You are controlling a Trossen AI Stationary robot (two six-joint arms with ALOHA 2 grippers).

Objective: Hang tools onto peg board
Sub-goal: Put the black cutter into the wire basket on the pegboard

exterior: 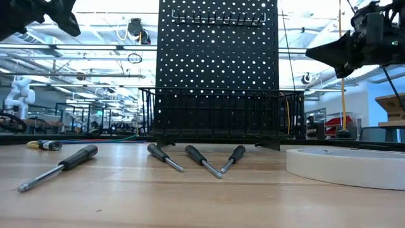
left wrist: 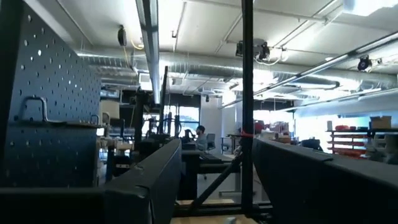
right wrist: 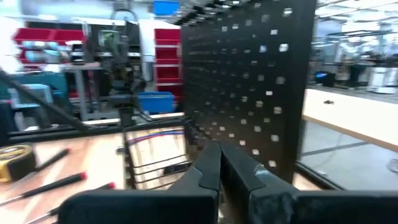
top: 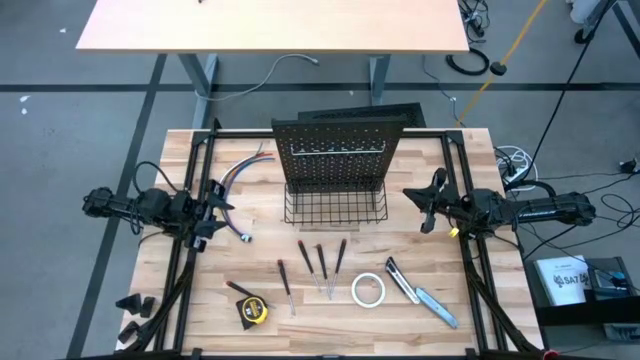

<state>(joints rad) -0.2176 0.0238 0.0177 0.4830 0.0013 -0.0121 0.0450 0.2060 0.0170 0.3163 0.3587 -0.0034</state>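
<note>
Nearest the table's front edge lie the tape measure, five screwdrivers, the white tape roll and the utility knife, none held. Farther back, the left gripper hovers with fingers parted and empty, while the right gripper is closed on nothing. Between them, at the rear, stands the peg board with its wire basket.

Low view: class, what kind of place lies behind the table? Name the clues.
Probably a large open robotics lab or workshop: exposed ceiling ducts and pipes, red storage bins on shelving, more workbenches, and a white humanoid robot standing in the background.
</note>
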